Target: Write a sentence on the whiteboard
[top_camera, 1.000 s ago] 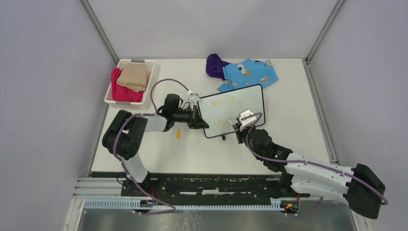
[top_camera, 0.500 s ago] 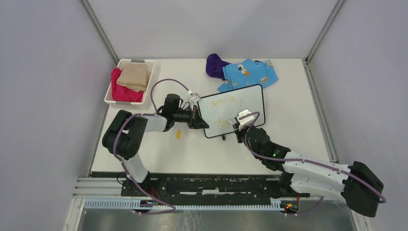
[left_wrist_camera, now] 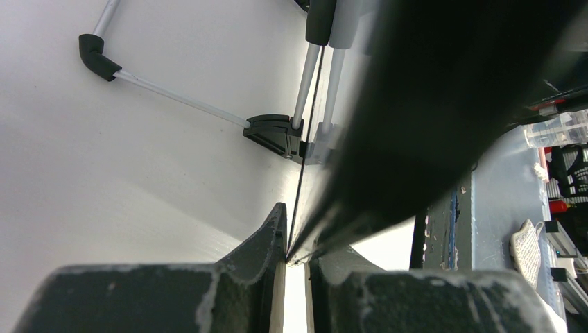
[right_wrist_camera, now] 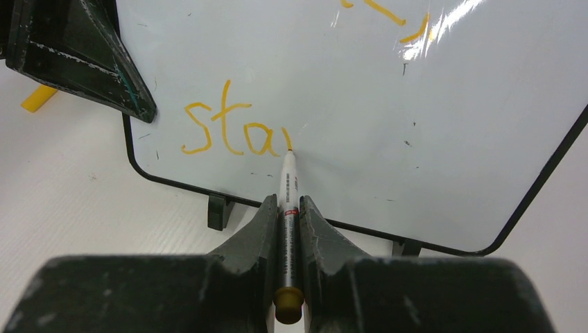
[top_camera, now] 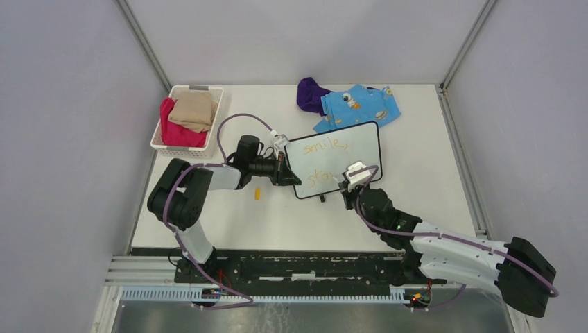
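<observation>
The whiteboard (right_wrist_camera: 416,139) is pinched by the left tool (left_wrist_camera: 295,258), the marker (right_wrist_camera: 287,173) by the right tool (right_wrist_camera: 288,202); the sentence (right_wrist_camera: 236,132) is mid-word, its "y" judged due next.

Orange ink on white, bright cloth around it

The small rectangular whiteboard (top_camera: 350,149) is glossy white with a thin black frame and black feet; the handwritten sentence (right_wrist_camera: 226,125) on it is thin orange. The slim marker pen (right_wrist_camera: 288,173) has a white barrel, a red and black band, and a mustard-orange end. A small plastic cap (top_camera: 256,194) on the white table (top_camera: 416,180) is yellow-orange. The crumpled cloth (top_camera: 360,105) is sky blue with white and orange cartoon prints; the bunched cloth (top_camera: 310,94) beside it is deep purple. The white slatted basket (top_camera: 182,88) holds magenta fabric (top_camera: 173,132) and beige folded fabric (top_camera: 193,111). Both arms are black and white with purple cables (top_camera: 232,121). The left gripper (left_wrist_camera: 297,260) and the right gripper (right_wrist_camera: 288,202) are dark grey, scuffed pale.
</observation>
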`<state>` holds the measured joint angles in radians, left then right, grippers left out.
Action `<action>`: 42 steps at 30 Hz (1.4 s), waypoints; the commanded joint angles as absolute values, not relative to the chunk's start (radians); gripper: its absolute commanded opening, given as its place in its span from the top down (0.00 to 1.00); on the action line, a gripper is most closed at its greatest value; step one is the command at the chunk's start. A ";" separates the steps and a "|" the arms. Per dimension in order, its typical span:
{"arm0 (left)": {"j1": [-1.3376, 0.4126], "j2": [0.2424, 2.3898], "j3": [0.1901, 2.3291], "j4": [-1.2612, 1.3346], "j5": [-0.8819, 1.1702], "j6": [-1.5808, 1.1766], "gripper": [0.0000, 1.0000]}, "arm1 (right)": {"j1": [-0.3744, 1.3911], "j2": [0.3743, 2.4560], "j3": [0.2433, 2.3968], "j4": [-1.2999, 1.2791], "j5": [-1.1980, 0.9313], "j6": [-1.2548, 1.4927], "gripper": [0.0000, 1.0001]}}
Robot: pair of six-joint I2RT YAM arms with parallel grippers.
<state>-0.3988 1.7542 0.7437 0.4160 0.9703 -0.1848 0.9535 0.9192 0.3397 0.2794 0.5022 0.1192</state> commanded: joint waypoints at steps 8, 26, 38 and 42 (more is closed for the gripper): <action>-0.416 1.798 0.746 0.322 0.870 -0.115 0.98 | 0.945 0.855 0.379 0.275 0.544 0.126 1.00; -0.417 1.796 0.749 0.318 0.870 -0.115 0.98 | 0.923 0.931 0.424 0.309 0.552 0.104 1.00; -0.418 1.798 0.751 0.311 0.865 -0.109 0.98 | 0.923 0.892 0.327 0.281 0.529 0.147 1.00; -0.418 1.799 0.751 0.310 0.867 -0.112 0.98 | 0.923 0.879 0.301 0.273 0.510 0.162 1.00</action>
<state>-0.4000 1.7542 0.7502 0.4015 0.9691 -0.1844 0.9272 0.8898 0.3286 0.2756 0.5186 0.1356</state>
